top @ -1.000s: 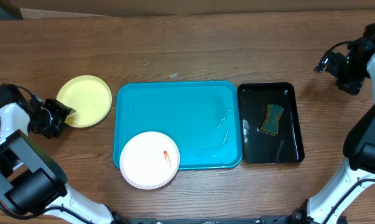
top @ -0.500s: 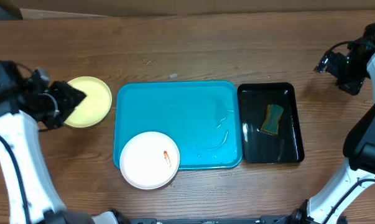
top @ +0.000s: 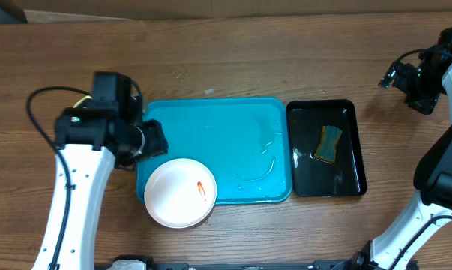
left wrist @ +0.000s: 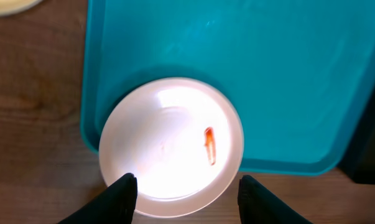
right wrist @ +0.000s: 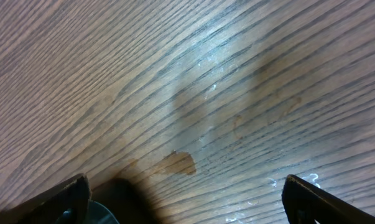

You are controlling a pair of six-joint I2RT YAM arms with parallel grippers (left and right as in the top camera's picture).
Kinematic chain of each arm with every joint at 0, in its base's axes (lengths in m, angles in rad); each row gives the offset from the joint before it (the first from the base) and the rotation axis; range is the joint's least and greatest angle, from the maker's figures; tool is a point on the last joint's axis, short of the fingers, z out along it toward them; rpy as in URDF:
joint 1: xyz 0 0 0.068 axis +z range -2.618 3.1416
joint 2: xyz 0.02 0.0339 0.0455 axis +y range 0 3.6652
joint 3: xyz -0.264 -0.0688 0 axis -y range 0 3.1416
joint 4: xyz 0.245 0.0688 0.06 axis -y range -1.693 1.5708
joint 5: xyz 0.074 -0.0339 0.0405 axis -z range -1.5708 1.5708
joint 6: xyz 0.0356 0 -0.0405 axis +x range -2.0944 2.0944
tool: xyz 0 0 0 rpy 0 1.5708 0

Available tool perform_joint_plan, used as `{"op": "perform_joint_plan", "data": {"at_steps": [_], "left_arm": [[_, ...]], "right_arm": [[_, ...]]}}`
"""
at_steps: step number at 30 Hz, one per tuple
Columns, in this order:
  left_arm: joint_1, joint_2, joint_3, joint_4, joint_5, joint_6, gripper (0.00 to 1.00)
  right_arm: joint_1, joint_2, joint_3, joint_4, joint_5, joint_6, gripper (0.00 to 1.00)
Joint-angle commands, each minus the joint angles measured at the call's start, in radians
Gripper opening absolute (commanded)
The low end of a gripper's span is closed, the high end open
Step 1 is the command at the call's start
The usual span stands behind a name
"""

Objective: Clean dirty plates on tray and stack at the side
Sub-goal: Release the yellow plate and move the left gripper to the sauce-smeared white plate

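Observation:
A white plate (top: 179, 193) with a red-orange smear (top: 202, 189) sits at the front left corner of the turquoise tray (top: 233, 127), overhanging its rim. My left gripper (top: 152, 140) hovers open above the tray's left edge. In the left wrist view its open fingers (left wrist: 187, 180) straddle the near side of the white plate (left wrist: 168, 137) without touching it; the tray (left wrist: 249, 56) lies beyond. The pale yellow-green plate is hidden under the left arm in the overhead view; only its edge (left wrist: 7, 5) shows. My right gripper (top: 409, 82) is open and empty.
A black glossy tray (top: 358, 161) with a green-and-yellow sponge (top: 330, 142) stands right of the turquoise tray. Water streaks lie on the turquoise tray's right half. The right wrist view shows my open gripper (right wrist: 186, 186) over bare wood with a wet spot (right wrist: 178, 163).
My left arm has swung right from beside the yellow-green plate to over the tray's left edge, above the white plate. The right arm, the plates and the sponge have not moved.

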Motion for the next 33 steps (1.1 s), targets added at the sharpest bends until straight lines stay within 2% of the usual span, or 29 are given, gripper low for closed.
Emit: {"op": "perform_joint_plan", "data": {"at_steps": [1,12,20,23,33], "left_arm": [[-0.006,0.002,-0.103,-0.003,-0.107,-0.067,0.54],[0.021,0.002,-0.330,0.088,-0.087,-0.101,0.52],[0.024,0.002,-0.467,0.242,-0.109,-0.100,0.50],[0.025,0.002,-0.470,0.296,-0.140,-0.095,0.50],[0.025,0.003,-0.457,0.290,-0.137,-0.035,0.53]], "right_arm": [[0.002,-0.024,0.021,0.003,-0.006,0.002,1.00],[0.002,-0.024,0.021,0.003,-0.006,0.002,1.00],[0.002,-0.024,0.021,0.003,-0.006,0.002,1.00],[0.002,-0.024,0.021,0.003,-0.006,0.002,1.00],[0.002,-0.024,0.021,0.003,-0.006,0.002,1.00]]}}
